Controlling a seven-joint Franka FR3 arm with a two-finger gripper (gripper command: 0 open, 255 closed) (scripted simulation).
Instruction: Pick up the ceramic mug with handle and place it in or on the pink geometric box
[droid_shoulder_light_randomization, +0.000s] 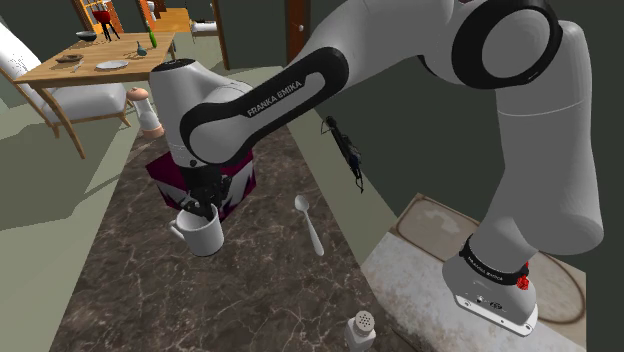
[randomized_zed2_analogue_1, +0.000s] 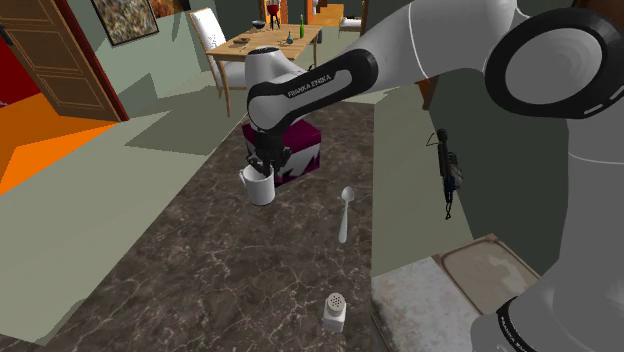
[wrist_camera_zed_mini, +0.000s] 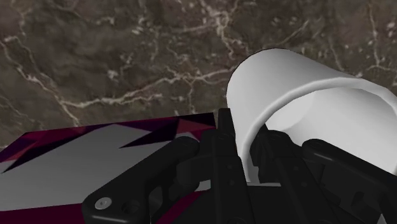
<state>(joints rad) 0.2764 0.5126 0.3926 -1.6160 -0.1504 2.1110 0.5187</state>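
Mug (droid_shoulder_light_randomization: 203, 236) is pinched by its wall in my claw (droid_shoulder_light_randomization: 198, 209); the dark pink-and-white box (randomized_zed2_analogue_1: 303, 150) stands just beyond it, far side; I judge: lift, then carry farther.

We see a glossy white arm (droid_shoulder_light_randomization: 400, 50) of fat rounded segments with dark ring-shaped joints, white FRANKA EMIKA lettering (droid_shoulder_light_randomization: 275, 100) on a black band, a small red mark (droid_shoulder_light_randomization: 521, 281) at its white foot (droid_shoulder_light_randomization: 495, 300), and an all-black gripper (droid_shoulder_light_randomization: 197, 207) bearing a screw (wrist_camera_zed_mini: 102, 203).
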